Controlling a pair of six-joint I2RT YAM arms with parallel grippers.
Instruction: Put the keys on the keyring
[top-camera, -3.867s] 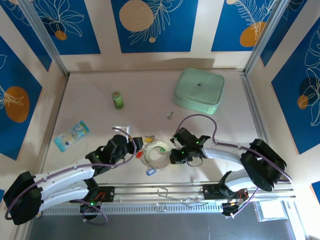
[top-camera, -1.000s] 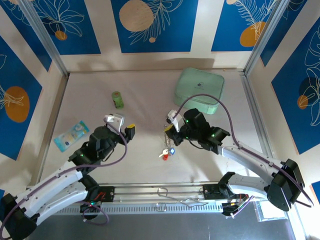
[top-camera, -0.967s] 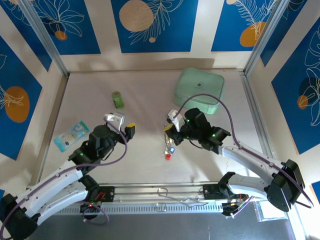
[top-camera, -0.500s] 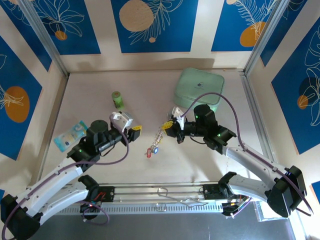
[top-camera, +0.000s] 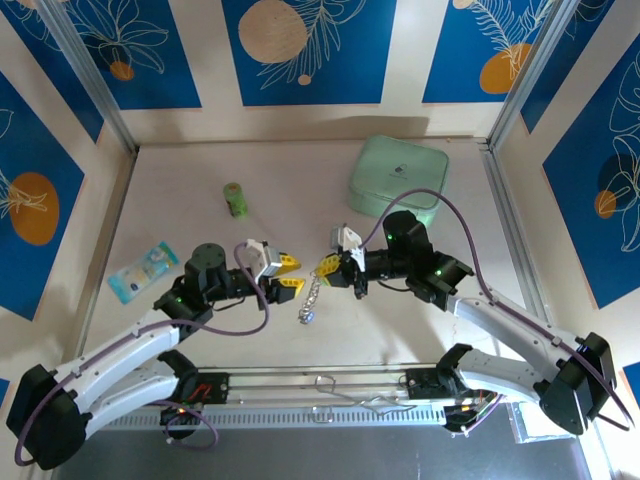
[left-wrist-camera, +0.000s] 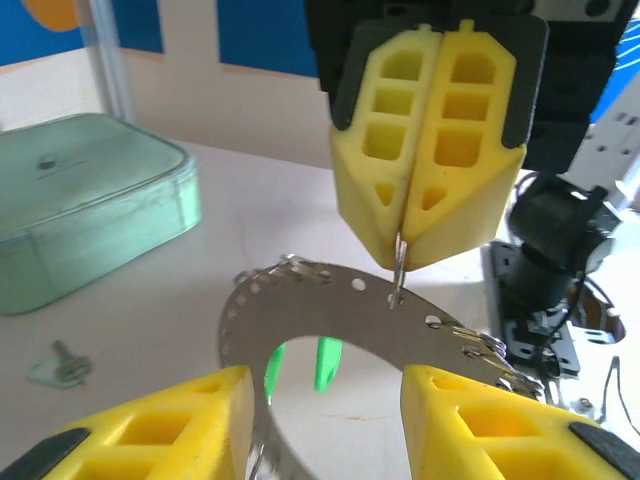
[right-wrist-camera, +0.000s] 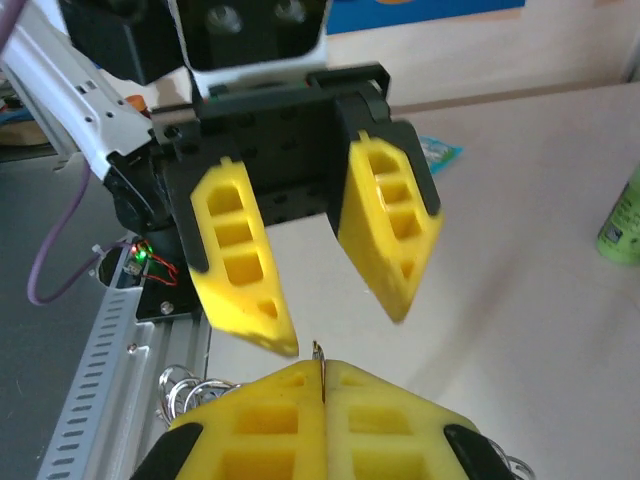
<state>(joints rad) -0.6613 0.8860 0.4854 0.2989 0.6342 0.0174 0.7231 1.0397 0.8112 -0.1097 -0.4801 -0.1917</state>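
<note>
Looking down from the top camera, I hold my right gripper (top-camera: 328, 267) pinched shut on the rim of the large round silvery beaded keyring (top-camera: 312, 293). It hangs over the middle of the pale counter (top-camera: 180, 170), a little toward the near edge. Something small and bluish dangles at its low end, probably one of the tagged keys (top-camera: 307, 316). My left gripper (top-camera: 292, 275) faces it from the left with its jaws apart. The mint-green rounded box (top-camera: 398, 180) sits toward the far right corner, and the dark emblem on its lid is too small to read. The same goes for the print on the green cylindrical bottle (top-camera: 234, 199) and on the blue-and-white packet (top-camera: 145, 270) by the left edge.

From my left wrist, my two yellow fingers stand on either side of the lower part of the ring, not yet on it. The right gripper has only a sliver of the top edge. I judge that closing off-centre could twist the ring out of that thin pinch and drop it. A small silver key with a pale green tag (left-wrist-camera: 55, 365) lies on the counter beside the box.

From my right wrist, the two grippers are nose to nose. Pushing in further risks my fingers striking each other. No writing is legible here.
</note>
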